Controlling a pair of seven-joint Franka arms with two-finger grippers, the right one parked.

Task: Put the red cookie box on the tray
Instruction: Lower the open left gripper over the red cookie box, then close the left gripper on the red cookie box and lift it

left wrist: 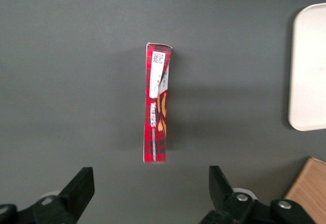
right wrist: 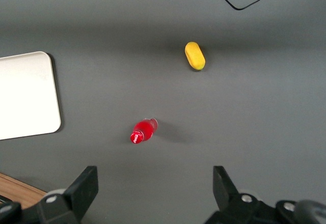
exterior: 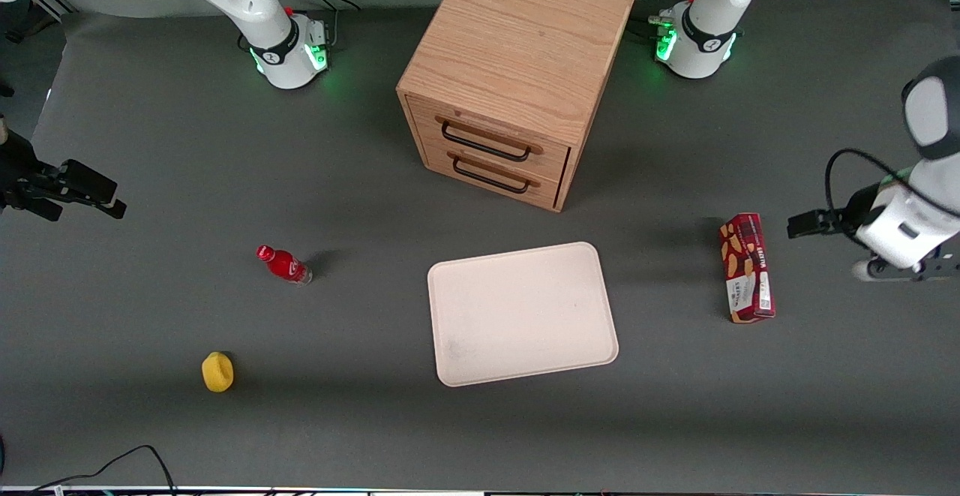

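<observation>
One tray (exterior: 523,314) on bench (exterior: 150,143), nothing on it. Red cookie box (exterior: 747,267) on bench, well apart from tray, toward working arm's end. Claw (left wrist: 151,186) short of box, released, fingers spread wide.

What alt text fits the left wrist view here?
A long narrow dark-red cardboard cookie box lies on the grey table ahead of the open black two-finger gripper, untouched. A pale cream-pink tray and a wooden cabinet show at the edge.
</observation>
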